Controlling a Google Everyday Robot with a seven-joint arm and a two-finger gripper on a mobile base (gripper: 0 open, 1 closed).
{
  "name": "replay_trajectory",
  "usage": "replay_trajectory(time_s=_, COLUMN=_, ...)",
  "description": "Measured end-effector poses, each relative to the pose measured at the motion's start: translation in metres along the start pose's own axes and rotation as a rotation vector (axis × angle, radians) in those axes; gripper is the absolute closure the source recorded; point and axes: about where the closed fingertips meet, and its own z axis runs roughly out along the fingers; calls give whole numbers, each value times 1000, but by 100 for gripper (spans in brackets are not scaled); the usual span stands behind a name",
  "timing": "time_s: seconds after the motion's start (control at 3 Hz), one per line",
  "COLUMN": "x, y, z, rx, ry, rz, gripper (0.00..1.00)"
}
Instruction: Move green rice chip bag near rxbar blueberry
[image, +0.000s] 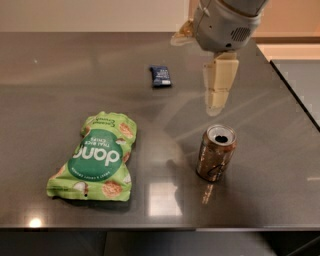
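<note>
The green rice chip bag (97, 156) lies flat on the dark table (60, 75) at the front left, with its "dang" lettering upside down. The rxbar blueberry (160, 76), a small navy bar, lies farther back near the table's middle. My gripper (216, 106) hangs from the grey wrist at the upper right, above the table. It is right of the bar, behind the can and far from the bag, and holds nothing that I can see.
An opened brownish-gold drink can (215, 152) stands upright at the front right, just in front of the gripper. The table's right edge (295, 100) runs diagonally, with a lighter floor beyond it.
</note>
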Motion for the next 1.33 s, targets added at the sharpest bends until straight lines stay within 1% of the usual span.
replay_trajectory(time_s=0.33, x=-36, y=-9, z=22, rx=-46, ry=-54, rz=-130, gripper=0)
replay_trajectory(time_s=0.67, x=-67, y=-13, z=50, rx=-92, ry=-84, rz=-267, gripper=0)
replay_trajectory(time_s=1.0, x=-92, y=-14, z=80, rx=-128, ry=-81, rz=-421, gripper=0)
replay_trajectory(time_s=1.33, x=-107, y=-11, z=114, rx=-174, ry=-55, rz=-567, gripper=0)
